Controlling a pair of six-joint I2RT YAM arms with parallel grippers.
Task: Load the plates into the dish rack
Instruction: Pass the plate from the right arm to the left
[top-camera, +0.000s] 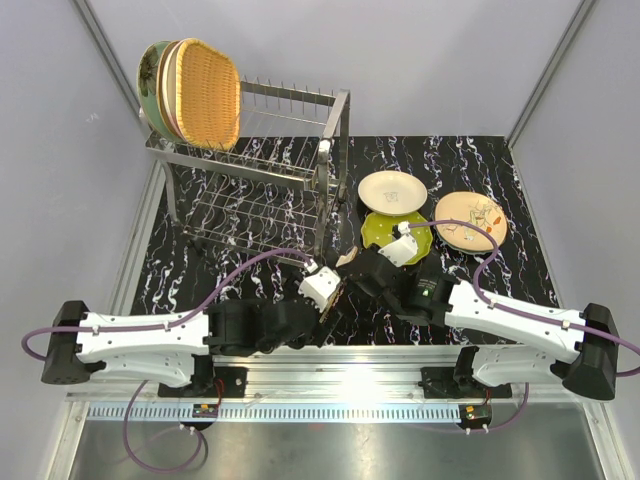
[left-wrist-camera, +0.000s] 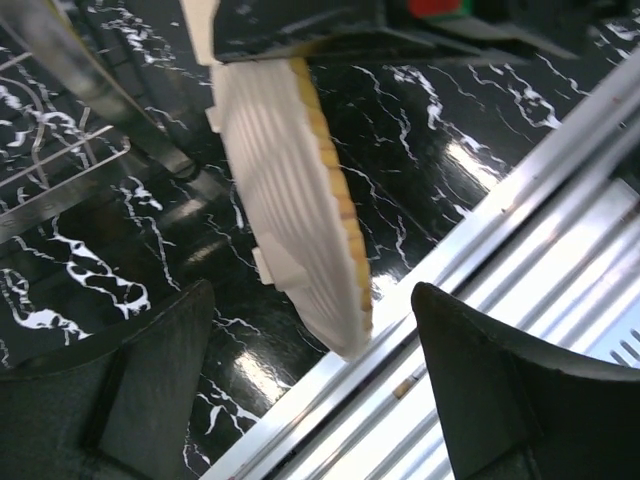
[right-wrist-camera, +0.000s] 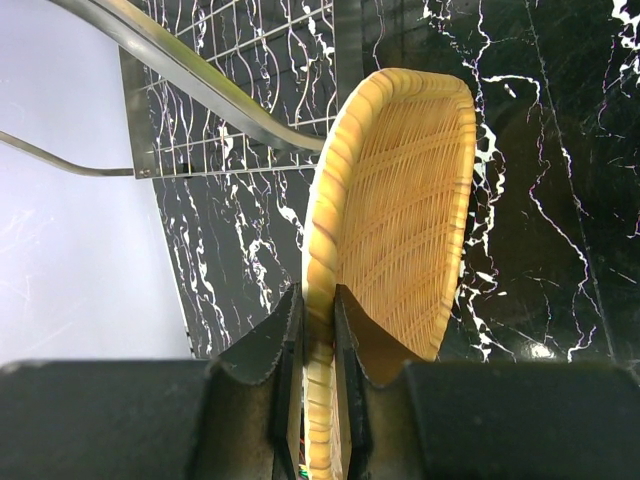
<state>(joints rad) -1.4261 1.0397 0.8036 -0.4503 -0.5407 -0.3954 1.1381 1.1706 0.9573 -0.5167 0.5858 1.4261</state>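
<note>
My right gripper (right-wrist-camera: 319, 330) is shut on the rim of an orange wicker plate (right-wrist-camera: 400, 210), holding it on edge above the black marble table. Seen from the left wrist, the same plate's pale ribbed underside (left-wrist-camera: 290, 200) hangs down between the spread fingers of my open left gripper (left-wrist-camera: 320, 400), touching neither finger. From above, both grippers meet at the table's front middle, around the plate (top-camera: 341, 291). The dish rack (top-camera: 260, 190) stands at the back left, with a green plate (top-camera: 150, 75), a pink-cream plate (top-camera: 170, 85) and a wicker plate (top-camera: 210, 95) upright in its top tier.
A cream plate (top-camera: 392, 191), a lime plate (top-camera: 385, 230) and a beige floral plate (top-camera: 469, 220) lie flat at the right of the table. The silver rail (top-camera: 340, 385) runs along the near edge, right under the left gripper. Grey walls close in the sides.
</note>
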